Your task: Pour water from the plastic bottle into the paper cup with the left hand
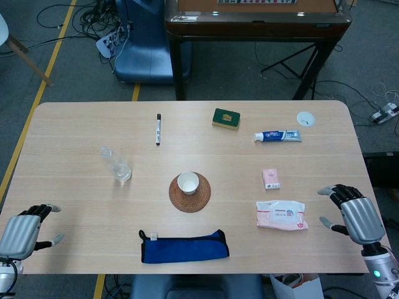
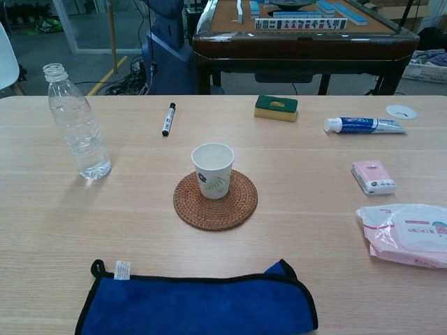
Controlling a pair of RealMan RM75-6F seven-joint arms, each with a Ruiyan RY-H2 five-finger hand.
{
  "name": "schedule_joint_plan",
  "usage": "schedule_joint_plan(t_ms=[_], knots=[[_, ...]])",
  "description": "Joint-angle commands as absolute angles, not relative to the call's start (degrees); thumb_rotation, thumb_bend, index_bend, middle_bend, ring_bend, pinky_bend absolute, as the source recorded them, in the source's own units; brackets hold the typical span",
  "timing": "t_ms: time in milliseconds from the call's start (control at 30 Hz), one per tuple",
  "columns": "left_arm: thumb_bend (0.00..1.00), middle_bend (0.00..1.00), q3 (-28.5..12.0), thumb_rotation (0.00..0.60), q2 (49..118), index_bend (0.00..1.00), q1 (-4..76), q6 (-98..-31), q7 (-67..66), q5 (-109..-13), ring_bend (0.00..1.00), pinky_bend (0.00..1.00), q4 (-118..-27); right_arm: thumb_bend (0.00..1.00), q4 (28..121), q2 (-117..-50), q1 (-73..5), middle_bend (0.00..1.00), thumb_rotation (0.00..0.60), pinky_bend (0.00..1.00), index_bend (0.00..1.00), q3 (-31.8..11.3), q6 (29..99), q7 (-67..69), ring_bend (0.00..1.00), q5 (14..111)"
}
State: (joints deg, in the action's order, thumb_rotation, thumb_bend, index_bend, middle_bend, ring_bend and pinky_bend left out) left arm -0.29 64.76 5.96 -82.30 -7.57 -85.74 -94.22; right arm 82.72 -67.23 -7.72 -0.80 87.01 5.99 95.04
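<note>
A clear plastic bottle (image 1: 116, 165) (image 2: 75, 124) stands upright on the left part of the table, uncapped, with a little water at its bottom. A white paper cup (image 1: 187, 182) (image 2: 212, 169) sits upright on a round woven coaster (image 1: 189, 193) (image 2: 215, 201) at the table's middle. My left hand (image 1: 24, 233) hovers over the near left corner, well short of the bottle, holding nothing, fingers apart. My right hand (image 1: 354, 212) hovers over the near right edge, fingers spread, empty. Neither hand shows in the chest view.
A blue cloth (image 1: 183, 246) (image 2: 195, 303) lies at the front edge. A black marker (image 1: 158, 129), a green sponge (image 1: 225, 118), a toothpaste tube (image 1: 278, 136), a white cap (image 1: 305, 118), a small pink pack (image 1: 270, 179) and a wipes pack (image 1: 281, 215) lie around.
</note>
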Motion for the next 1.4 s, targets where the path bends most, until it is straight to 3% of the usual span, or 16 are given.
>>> schedule_joint_plan(t_ms=[33,333,433,600,767,933,1400], knots=[[0.1,0.37,-0.25,0.6,64.75,0.37,6.03,-82.14,-7.69,-85.79,0.34,0.48,-94.23,0.04,83.61,-66.69,-7.87,0.37,0.6,0.35,0.36,-0.61,85.79,5.07,0.29,94.32],[0.1,0.38,-0.29,0.6,64.94,0.37,6.64,-82.07,-8.65,-86.97,0.34,0.48,-95.15,0.04,85.18,-65.97,-7.42,0.39,0.6,0.37,0.36,-0.29,85.81,4.01,0.32,94.07],[0.1,0.37,-0.81,0.6,65.7,0.33,7.18,-81.82,-7.75,-86.98,0.34,0.48,-95.25,0.04,85.28,-66.04,-7.28,0.4,0.6,0.37,0.36,-0.23,85.89,3.58,0.32,94.04],[0.1,0.2,-2.2,0.6,65.66,0.15,9.01,-78.7,-2.12,-84.85,0.28,0.46,-97.05,0.04,85.38,-66.33,-7.44,0.4,0.6,0.37,0.37,-0.14,85.54,3.0,0.32,94.19],[0.1,0.06,-4.93,0.6,66.19,0.0,11.26,-75.94,1.86,-81.44,0.15,0.36,-97.02,0.04,85.43,-66.3,-7.64,0.4,0.6,0.37,0.37,-0.11,84.74,2.86,0.32,93.79],[0.08,0.0,-8.19,0.6,68.05,0.0,13.55,-73.16,5.12,-76.53,0.07,0.32,-95.88,0.04,85.34,-66.23,-7.57,0.4,0.6,0.37,0.37,-0.44,84.69,2.64,0.32,93.1],[0.05,0.0,-15.11,0.6,76.42,0.0,21.54,-64.5,9.8,-66.83,0.0,0.22,-89.18,0.04,85.63,-65.78,-7.89,0.4,0.6,0.37,0.37,-0.26,83.67,3.17,0.33,92.9]])
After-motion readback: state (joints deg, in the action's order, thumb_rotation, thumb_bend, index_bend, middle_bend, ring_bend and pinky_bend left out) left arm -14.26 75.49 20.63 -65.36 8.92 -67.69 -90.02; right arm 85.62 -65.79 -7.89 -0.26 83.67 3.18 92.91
